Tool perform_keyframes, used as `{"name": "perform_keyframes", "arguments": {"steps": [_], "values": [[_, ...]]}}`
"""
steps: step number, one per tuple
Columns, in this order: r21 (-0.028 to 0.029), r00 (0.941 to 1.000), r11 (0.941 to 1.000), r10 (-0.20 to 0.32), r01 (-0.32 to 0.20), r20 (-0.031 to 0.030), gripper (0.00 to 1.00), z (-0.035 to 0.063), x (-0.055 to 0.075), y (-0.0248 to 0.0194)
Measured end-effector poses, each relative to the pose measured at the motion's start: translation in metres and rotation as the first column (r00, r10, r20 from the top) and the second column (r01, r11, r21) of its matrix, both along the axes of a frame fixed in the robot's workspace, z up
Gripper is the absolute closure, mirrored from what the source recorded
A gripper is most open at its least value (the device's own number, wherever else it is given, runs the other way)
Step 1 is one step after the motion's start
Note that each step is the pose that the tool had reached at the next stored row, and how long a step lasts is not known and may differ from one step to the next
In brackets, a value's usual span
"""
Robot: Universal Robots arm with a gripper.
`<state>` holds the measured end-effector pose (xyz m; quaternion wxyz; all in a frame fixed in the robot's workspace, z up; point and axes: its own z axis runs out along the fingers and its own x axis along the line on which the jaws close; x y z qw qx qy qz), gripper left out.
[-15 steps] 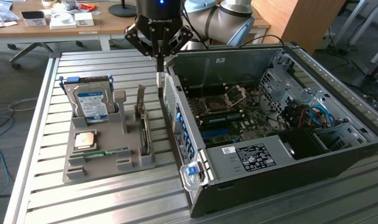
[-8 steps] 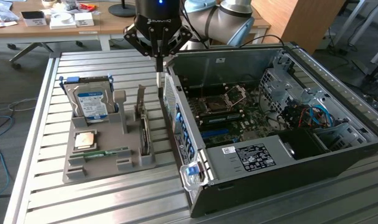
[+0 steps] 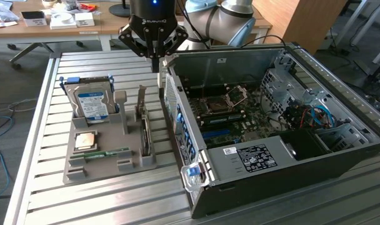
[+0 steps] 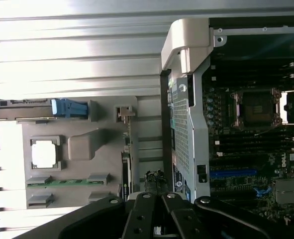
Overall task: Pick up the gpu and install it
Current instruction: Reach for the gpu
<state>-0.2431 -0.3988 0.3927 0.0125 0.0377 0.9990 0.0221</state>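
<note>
The gpu is a thin dark card standing on edge in a slot at the exterior view's right side of the grey holder tray, its silver bracket pointing up. In the wrist view the gpu appears edge-on. My gripper hangs shut and empty above the table, behind the tray and close to the open computer case's corner. In the wrist view the gripper sits above the gap between tray and case. The motherboard's blue slot lies exposed inside the case.
The tray also holds a silver hard drive with a blue-white label, a square processor chip and a green memory stick. The case stands close beside the tray. A desk with small boxes is behind the slatted table.
</note>
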Motion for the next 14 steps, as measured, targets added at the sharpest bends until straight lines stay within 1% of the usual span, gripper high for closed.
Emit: {"name": "perform_keyframes", "arguments": {"steps": [8,14], "values": [[0.0,1.0,1.0,-0.001,0.001,0.0001,0.89,-0.0005,-0.0104,0.0],[0.0,1.0,1.0,-0.001,0.001,-0.0001,0.89,-0.0004,-0.0106,0.0]]}}
